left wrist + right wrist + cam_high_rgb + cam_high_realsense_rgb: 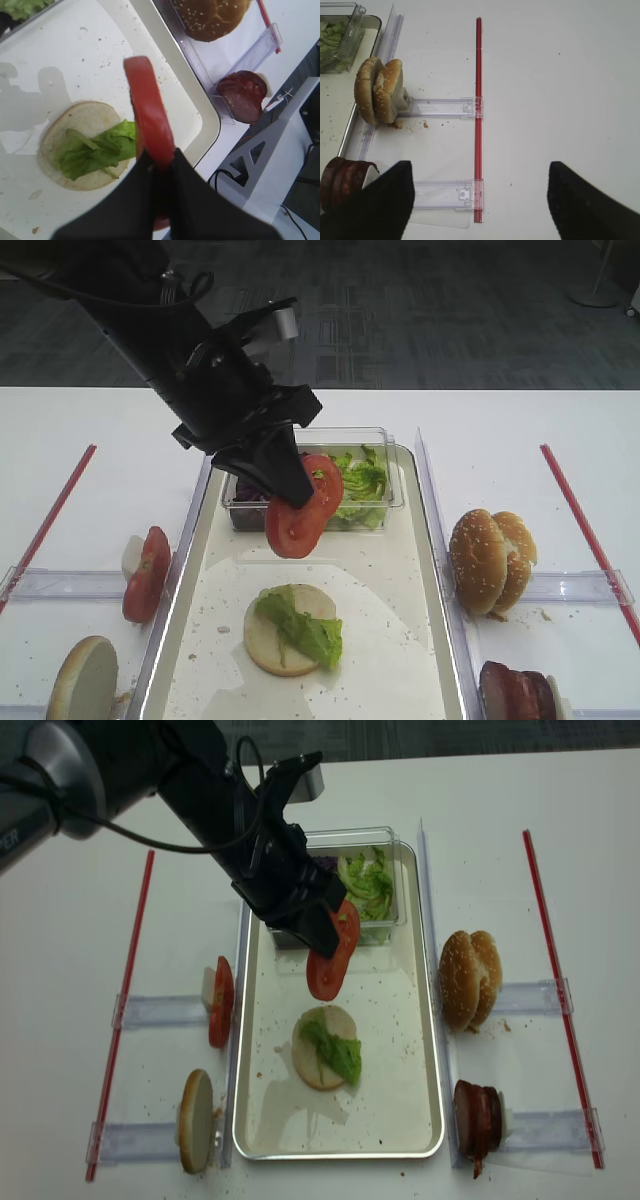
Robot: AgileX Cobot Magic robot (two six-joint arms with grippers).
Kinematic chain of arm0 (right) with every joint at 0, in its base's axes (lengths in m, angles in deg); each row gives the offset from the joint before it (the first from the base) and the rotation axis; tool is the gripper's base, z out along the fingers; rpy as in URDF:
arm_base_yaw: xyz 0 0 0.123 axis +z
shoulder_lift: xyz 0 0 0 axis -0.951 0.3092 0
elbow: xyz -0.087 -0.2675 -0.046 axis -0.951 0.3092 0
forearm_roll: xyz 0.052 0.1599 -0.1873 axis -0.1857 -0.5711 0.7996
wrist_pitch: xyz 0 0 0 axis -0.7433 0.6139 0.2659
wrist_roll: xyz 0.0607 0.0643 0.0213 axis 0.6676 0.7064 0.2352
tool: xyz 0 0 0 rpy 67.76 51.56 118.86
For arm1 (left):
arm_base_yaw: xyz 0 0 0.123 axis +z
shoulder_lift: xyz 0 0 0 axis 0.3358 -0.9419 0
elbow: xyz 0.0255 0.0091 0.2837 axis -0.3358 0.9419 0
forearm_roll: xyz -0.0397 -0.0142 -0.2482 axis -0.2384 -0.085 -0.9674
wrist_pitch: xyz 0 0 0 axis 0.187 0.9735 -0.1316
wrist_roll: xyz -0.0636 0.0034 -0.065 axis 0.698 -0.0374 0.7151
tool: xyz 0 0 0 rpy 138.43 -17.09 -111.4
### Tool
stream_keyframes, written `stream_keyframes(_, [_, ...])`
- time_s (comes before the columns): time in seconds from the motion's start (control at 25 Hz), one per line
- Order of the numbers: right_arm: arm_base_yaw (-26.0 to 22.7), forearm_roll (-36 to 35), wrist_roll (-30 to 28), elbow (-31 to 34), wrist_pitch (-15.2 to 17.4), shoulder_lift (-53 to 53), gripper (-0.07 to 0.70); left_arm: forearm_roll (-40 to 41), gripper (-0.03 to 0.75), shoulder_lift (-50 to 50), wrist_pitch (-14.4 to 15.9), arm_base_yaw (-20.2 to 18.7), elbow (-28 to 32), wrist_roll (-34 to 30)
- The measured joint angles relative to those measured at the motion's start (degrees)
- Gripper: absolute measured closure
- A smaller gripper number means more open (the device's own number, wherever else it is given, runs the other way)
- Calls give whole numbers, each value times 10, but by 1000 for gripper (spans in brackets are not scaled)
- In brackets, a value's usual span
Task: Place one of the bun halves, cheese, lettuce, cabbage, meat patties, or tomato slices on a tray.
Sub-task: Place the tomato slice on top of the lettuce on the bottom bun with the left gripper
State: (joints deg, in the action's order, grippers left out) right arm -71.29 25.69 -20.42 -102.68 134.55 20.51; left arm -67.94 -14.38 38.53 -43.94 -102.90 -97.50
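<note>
My left gripper (295,492) is shut on a red tomato slice (300,512), holding it on edge in the air above the tray (440,575). In the left wrist view the tomato slice (147,110) sticks out from between the black fingers (190,190). Below it, a bun half (85,115) lies cut face up on the tray (165,75) with a lettuce leaf (95,150) on it. My right gripper (480,200) is open over bare table, right of the meat patties (342,182), and holds nothing.
A clear box (385,490) of lettuce (362,480) and cabbage (250,498) stands at the tray's far end. On clear rails, tomato slices (148,573) and a bun half (85,680) stand left of the tray. To its right stand bun halves (490,560) and patties (515,690). Red strips (585,530) flank both sides.
</note>
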Motion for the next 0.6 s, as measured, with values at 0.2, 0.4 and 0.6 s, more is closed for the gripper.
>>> stream_keyframes(0.2, [0,0,0,0,0,0,61,-12,704,0,-1,2,6,-3])
stream_keyframes(0.4, [0,0,0,0,0,0,61,-94,704,0,-3,41,48,-34])
stream_keyframes(0.6, [0,0,0,0,0,0,61,-128,704,0,-10,72,103,-58])
